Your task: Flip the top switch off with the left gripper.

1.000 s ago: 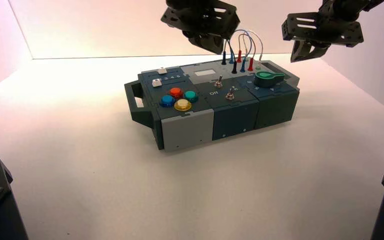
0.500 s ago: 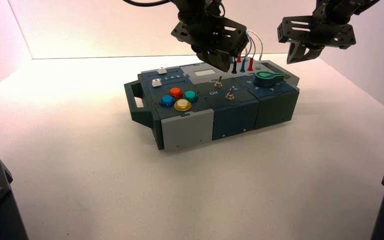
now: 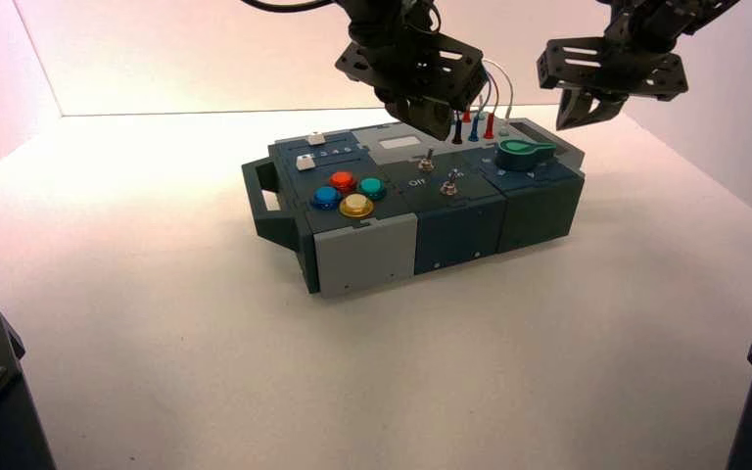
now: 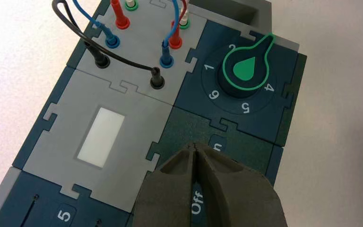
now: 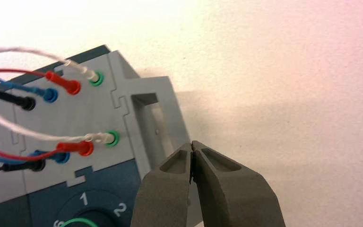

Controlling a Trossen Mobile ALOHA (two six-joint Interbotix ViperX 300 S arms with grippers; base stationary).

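Note:
The top switch (image 3: 429, 160) is a small silver toggle in the middle of the box (image 3: 367, 257), with white "Off" lettering (image 4: 196, 203) beside it. A second toggle (image 3: 447, 186) stands just in front of it. My left gripper (image 3: 439, 125) hangs shut just above and behind the top switch, apart from it. In the left wrist view its closed fingers (image 4: 170, 189) cover the toggle, and only the "Off" print shows through the slit. My right gripper (image 3: 570, 116) hovers shut above the box's far right end.
A green knob (image 4: 246, 68) points at 3. Banana-plug wires (image 4: 108, 40) loop over the grey panel to the right of a white window (image 4: 100, 136). Coloured round buttons (image 3: 350, 192) sit on the left part. A handle recess (image 5: 151, 118) lies under the right gripper.
The left gripper came down and to the right, stopping above the top switch; it has hardly moved in the last half second. The right gripper drifted slightly left.

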